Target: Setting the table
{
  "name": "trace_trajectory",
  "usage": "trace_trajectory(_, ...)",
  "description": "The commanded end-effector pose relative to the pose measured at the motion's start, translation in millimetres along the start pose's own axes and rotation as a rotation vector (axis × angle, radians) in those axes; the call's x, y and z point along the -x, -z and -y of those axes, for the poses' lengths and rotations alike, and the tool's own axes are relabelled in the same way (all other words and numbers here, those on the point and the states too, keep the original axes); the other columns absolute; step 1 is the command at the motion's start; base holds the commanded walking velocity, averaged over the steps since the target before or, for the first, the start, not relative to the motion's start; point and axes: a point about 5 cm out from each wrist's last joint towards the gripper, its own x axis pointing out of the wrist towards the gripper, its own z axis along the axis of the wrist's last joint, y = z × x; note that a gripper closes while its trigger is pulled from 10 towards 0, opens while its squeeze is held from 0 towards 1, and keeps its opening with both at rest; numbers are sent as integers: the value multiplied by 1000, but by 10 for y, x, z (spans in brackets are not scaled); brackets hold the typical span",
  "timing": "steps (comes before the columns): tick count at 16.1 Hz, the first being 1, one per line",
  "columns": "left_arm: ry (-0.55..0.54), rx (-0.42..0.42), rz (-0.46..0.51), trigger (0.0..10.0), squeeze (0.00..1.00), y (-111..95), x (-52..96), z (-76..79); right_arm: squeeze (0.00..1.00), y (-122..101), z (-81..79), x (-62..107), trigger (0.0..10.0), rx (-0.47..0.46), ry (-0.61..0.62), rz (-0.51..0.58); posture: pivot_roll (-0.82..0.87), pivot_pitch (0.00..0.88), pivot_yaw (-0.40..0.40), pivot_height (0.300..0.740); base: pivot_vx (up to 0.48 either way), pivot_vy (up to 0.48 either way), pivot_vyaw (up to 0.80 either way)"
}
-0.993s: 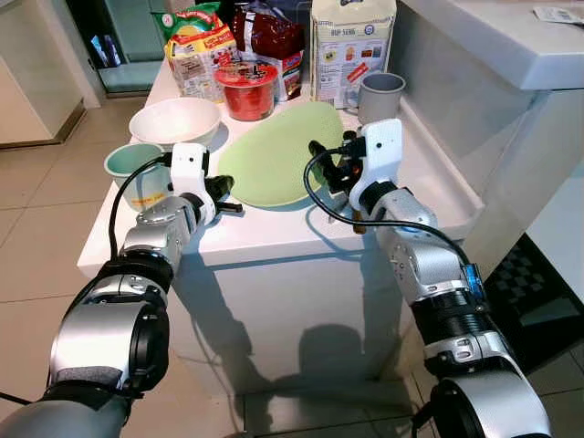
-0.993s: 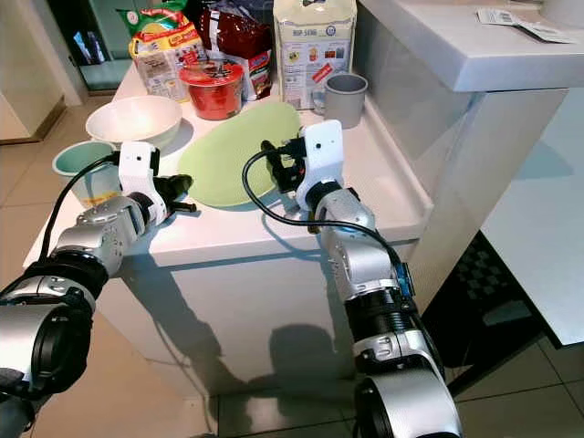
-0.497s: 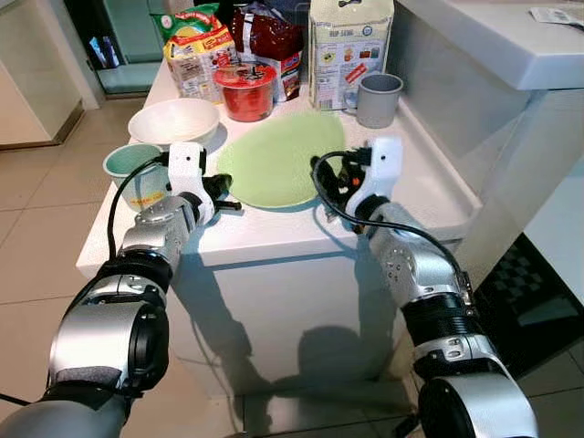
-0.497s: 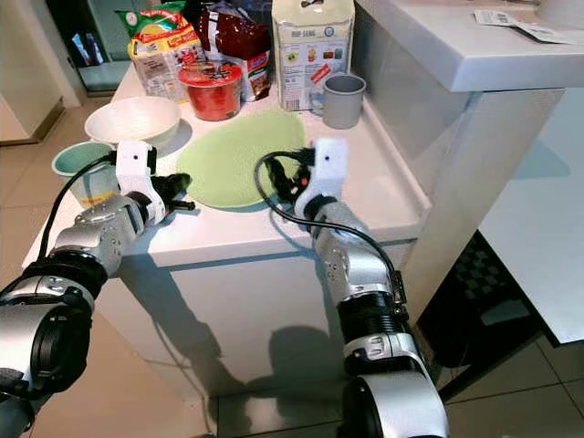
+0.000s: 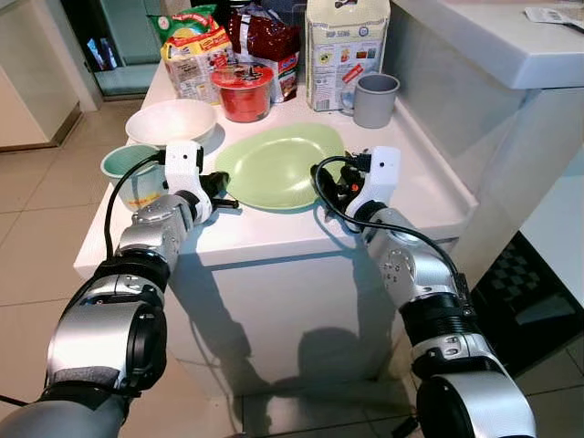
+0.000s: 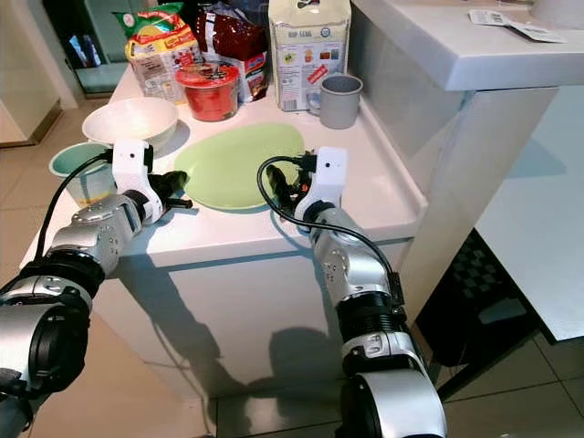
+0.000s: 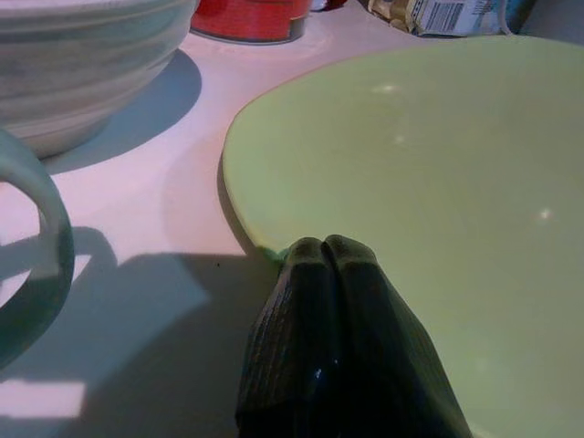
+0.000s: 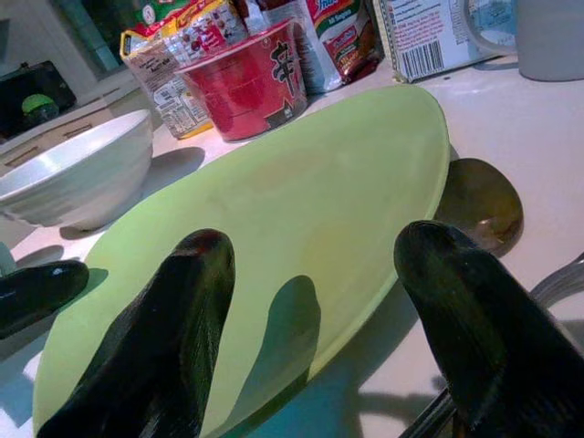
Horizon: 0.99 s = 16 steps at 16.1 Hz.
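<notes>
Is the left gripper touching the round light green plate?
Touching. In the left wrist view the left gripper's shut black fingertips press against the round light green plate's near rim.

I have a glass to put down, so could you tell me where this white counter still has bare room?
Bare white counter lies right of the round pale-green plate, in front of the grey mug, and along the front edge. The back is crowded: red noodle cup and food packets. The white bowl and teal cup fill the left.

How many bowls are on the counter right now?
1. A white bowl sits behind the left tool, left of the green plate. A smaller teal cup stands nearer the counter's left edge. The packages might hide more.
</notes>
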Motion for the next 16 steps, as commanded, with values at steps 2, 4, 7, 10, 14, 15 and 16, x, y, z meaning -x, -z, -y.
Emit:
trace_trajectory(2, -51, 63, -179, 10000, 0, 412, 86, -103, 0, -230, -101, -32, 10000, 68, -37, 77, 60, 0, 46, 740, 0, 0, 0)
trace_trajectory(4, -56, 73, -199, 10000, 0, 439, 99, -119, 0, -469, -173, -12, 10000, 154, -68, 171, 59, 0, 48, 740, 0, 0, 0)
trace_trajectory(7, -69, 69, -219, 10000, 0, 487, 126, -157, 0, -687, -235, 24, 10000, 221, -95, 249, 57, 0, 50, 740, 0, 0, 0)
trace_trajectory(10, -73, 71, -217, 10000, 0, 484, 126, -160, 0, -772, -255, 47, 10000, 217, -101, 275, 55, 0, 49, 740, 0, 0, 0)
trace_trajectory(14, -74, 80, -204, 10000, 0, 476, 125, -162, 0, -810, -259, 67, 10000, 209, -98, 287, 53, 0, 51, 740, 0, 0, 0)
trace_trajectory(15, -74, 81, -204, 10000, 0, 476, 125, -160, 0, -808, -253, 67, 10000, 207, -96, 286, 54, 0, 51, 740, 0, 0, 0)
trace_trajectory(16, -73, 83, -202, 10000, 0, 476, 121, -154, 0, -789, -235, 64, 10000, 189, -89, 276, 54, 0, 51, 740, 0, 0, 0)
